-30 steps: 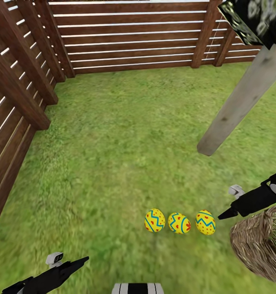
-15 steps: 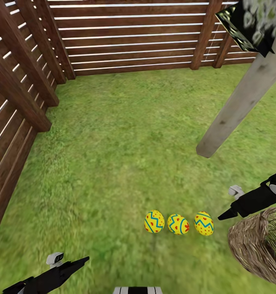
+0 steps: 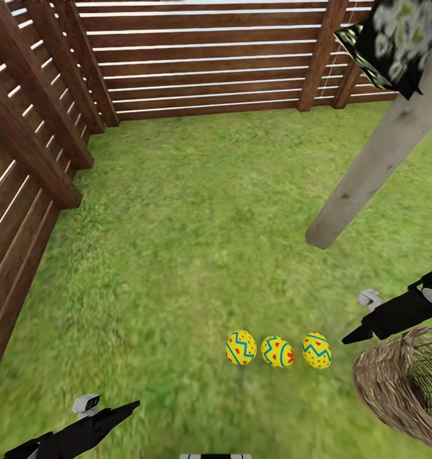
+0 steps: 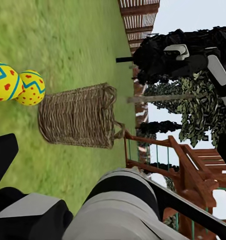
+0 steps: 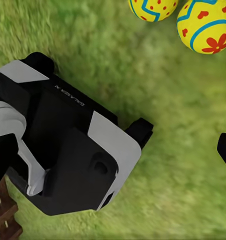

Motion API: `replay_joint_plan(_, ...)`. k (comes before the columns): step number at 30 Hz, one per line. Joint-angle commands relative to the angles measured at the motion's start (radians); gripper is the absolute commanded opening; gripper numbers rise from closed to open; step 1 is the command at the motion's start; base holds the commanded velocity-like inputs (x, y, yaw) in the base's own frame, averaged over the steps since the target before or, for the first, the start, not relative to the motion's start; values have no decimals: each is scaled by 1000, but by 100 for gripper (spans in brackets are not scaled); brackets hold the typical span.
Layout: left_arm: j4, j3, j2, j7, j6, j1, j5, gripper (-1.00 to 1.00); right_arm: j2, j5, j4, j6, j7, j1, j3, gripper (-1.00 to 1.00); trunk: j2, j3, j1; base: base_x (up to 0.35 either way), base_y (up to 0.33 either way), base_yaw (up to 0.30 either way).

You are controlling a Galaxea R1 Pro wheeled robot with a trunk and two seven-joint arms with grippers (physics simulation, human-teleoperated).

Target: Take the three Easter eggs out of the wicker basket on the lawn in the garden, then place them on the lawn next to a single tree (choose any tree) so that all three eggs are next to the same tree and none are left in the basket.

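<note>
On the lawn [image 3: 177,242] near the tree [image 3: 369,172], three Easter eggs [image 3: 277,350] lie beside the wicker basket [image 3: 394,382]; state of either end effector cannot be told.

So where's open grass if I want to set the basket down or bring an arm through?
Open lawn runs from the three eggs back to the fence, and between the eggs and the tree trunk. It is also bare on the left, toward the left tool. It is crowded at the right, where the right tool and wicker basket sit beside the last egg.
</note>
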Motion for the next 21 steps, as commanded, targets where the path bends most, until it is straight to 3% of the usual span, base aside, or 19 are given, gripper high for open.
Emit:
replay_joint_plan(1, 0, -8, 1, -3, 11, -1, 8, 100, -1, 1, 0, 1, 3, -3, 4, 100, 7, 3, -4, 0, 0, 0)
replay_joint_plan(15, 0, -8, 1, -3, 11, -1, 8, 100, 0, 2, 1, 0, 3, -3, 9, 100, 105, 46, -58, 0, 0, 0)
replay_joint_plan(19, 0, -8, 1, -3, 11, -1, 8, 100, 2, 2, 3, 0, -1, -3, 45, 100, 133, 59, -73, 0, 0, 0)
replay_joint_plan(21, 0, -8, 1, -3, 11, -1, 8, 100, 9, 2, 9, -1, -7, -3, 82, 100, 147, 65, -81, 0, 0, 0)
